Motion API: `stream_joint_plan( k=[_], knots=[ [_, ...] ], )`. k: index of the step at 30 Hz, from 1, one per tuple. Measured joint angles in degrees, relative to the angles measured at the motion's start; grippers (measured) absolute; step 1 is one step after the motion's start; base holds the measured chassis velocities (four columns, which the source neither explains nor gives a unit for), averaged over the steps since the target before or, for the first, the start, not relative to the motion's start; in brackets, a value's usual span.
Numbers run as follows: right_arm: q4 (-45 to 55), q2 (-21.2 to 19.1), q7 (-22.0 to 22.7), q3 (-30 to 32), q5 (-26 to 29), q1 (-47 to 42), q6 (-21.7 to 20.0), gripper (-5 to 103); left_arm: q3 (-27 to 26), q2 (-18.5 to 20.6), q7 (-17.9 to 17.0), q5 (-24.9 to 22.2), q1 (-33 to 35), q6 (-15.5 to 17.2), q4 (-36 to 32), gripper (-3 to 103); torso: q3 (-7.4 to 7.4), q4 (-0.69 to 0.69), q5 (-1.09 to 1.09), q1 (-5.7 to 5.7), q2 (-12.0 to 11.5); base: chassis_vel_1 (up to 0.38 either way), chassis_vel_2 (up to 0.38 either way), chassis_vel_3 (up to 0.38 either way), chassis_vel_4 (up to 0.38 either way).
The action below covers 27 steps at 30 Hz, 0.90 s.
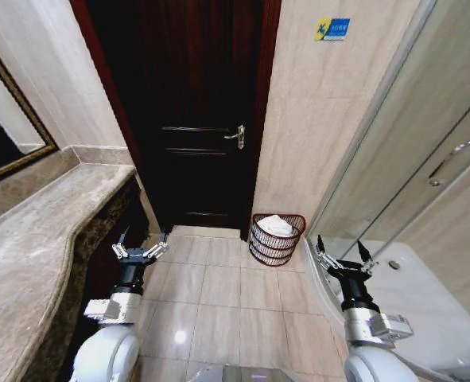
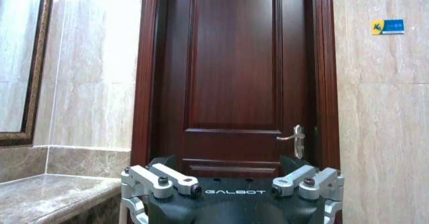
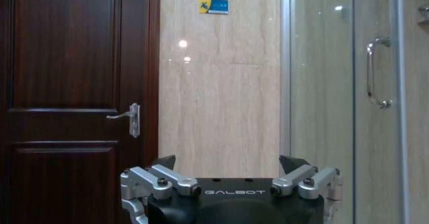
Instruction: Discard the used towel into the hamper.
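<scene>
The hamper (image 1: 277, 238) is a small round dark red wire basket. It stands on the tiled floor (image 1: 219, 302), close to the beige wall (image 1: 322, 119), just to the right of the dark wood door (image 1: 195, 111). A glass shower door (image 1: 425, 159) is near its other side. Something white, the towel (image 1: 275, 225), lies inside the hamper and sits up near the rim.

The left tool (image 1: 140, 251) hangs in the air low on the left, next to the edge of the stone bench (image 1: 36, 239). Its fingers are spread apart and it holds nothing. From the left wrist view, the left tool (image 2: 231, 176) points at the door, and the silver door handle (image 2: 296, 139) shows past it.

The right tool (image 1: 343, 258) hangs in the air low on the right, by the bottom of the shower glass. Its fingers are spread apart too, and it holds nothing. It is near the hamper but does not touch it. From the right wrist view, the right tool (image 3: 231, 176) points at the beige wall between the door and the shower glass. A small blue sign (image 3: 213, 6) is stuck high on that wall. A mirror (image 1: 0, 119) with a dark frame hangs above the bench.
</scene>
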Motion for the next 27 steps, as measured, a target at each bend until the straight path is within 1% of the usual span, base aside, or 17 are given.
stream_joint_plan(
  k=[27],
  knots=[
    [0.00,0.00,0.00,0.00,0.00,0.00,0.00,100,0.00,0.00,0.00,0.00,0.00,0.00,0.00,100,0.00,0.00,0.00,0.00,0.00,0.069,-0.067,-0.073,0.073]
  ],
)
